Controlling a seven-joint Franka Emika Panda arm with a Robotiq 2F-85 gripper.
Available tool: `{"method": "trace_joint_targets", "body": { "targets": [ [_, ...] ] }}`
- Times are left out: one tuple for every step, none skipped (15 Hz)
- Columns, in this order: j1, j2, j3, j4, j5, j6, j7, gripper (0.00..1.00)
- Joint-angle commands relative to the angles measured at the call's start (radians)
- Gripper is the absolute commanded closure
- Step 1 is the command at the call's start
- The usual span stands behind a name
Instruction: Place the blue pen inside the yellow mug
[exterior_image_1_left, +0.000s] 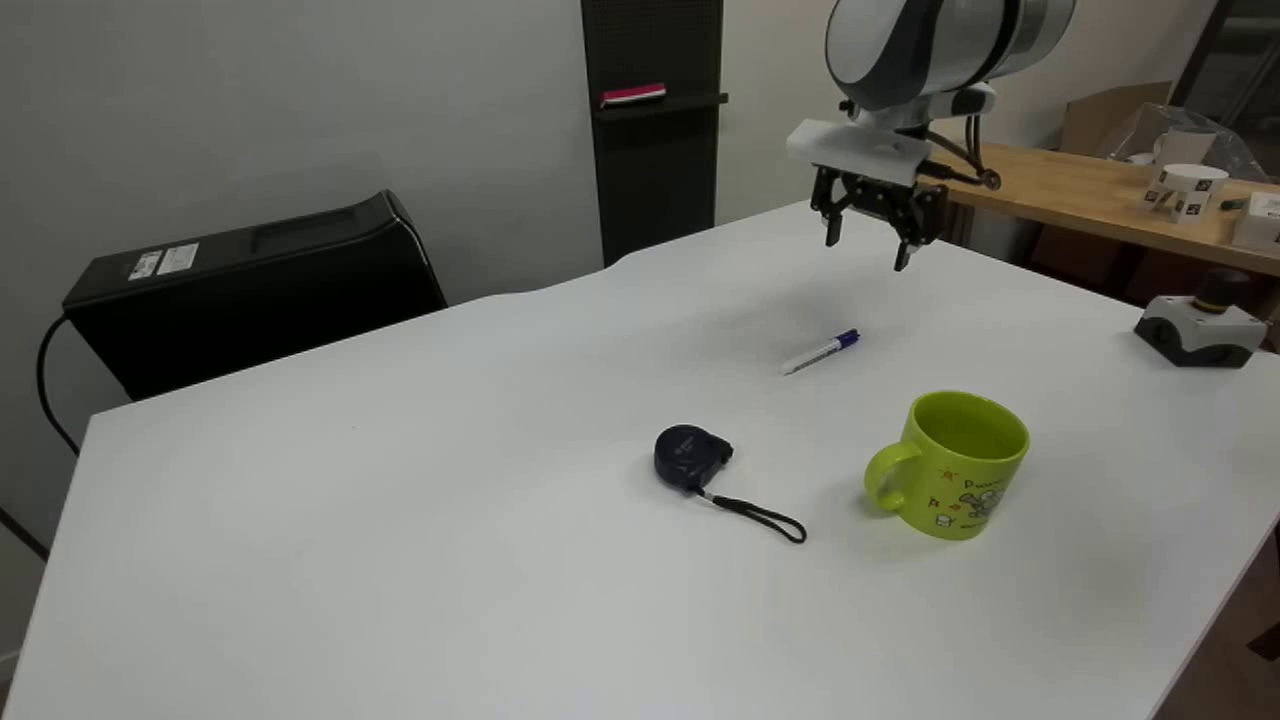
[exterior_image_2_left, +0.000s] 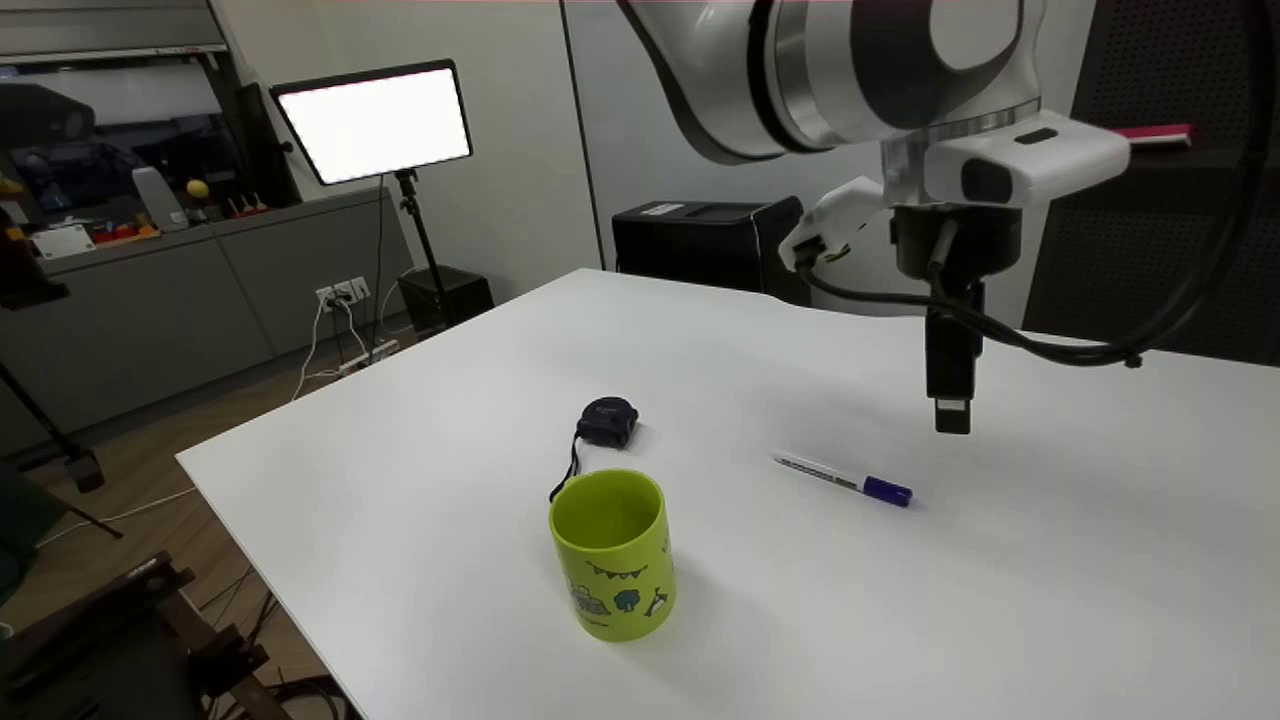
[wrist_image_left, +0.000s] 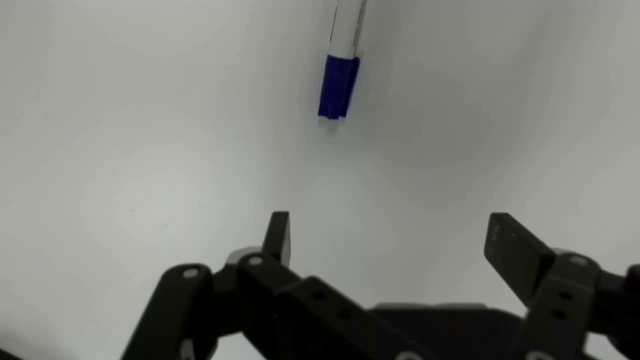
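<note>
Nearest the camera, across the lower part of the wrist view, the hand is poised above the bench, its fingers wide apart at lower middle and lower right, with nothing between them. Blue pen: flat on the bench, in the upper middle of that view, blue cap lowermost, pale barrel cut off by the frame's top edge. The fingers' spread runs across the pen's length, presumably so that closing would pinch the narrow body from both sides. As the cap sits higher in the frame than the fingers, a shift toward it and a descent are probably called for. Yellow mug: upright on the bench at lower right in an exterior view, apart from the pen; its mouth faces up, a posture that suits loading from above, and its handle, toward the left, leaves that mouth unobstructed. Because the pen lies level, it may need tilting before it can enter. Tape measure: lower middle in an exterior view, cord trailing toward the mug, seemingly without part in the task.
</note>
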Motion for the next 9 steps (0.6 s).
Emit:
{"method": "trace_joint_targets", "body": {
  "targets": [
    [0.026,0.043,-0.022,0.054,0.012,-0.011,0.074,0.0],
    [0.028,0.048,-0.022,0.058,0.01,-0.011,0.081,0.0],
    [0.026,0.05,-0.019,0.061,0.011,-0.015,0.082,0.0],
    [0.025,0.052,-0.018,0.064,0.009,-0.016,0.082,0.0],
    [0.025,0.055,-0.019,0.067,0.005,-0.015,0.077,0.0],
    [0.024,0.056,-0.018,0.07,0.003,-0.018,0.072,0.0],
    [0.022,0.058,-0.018,0.074,0.002,-0.022,0.067,0.0],
    [0.023,0.059,-0.019,0.076,-0.001,-0.026,0.065,0.0],
    [0.057,0.061,-0.015,0.03,-0.001,0.014,0.097,0.0]
  ]
}}
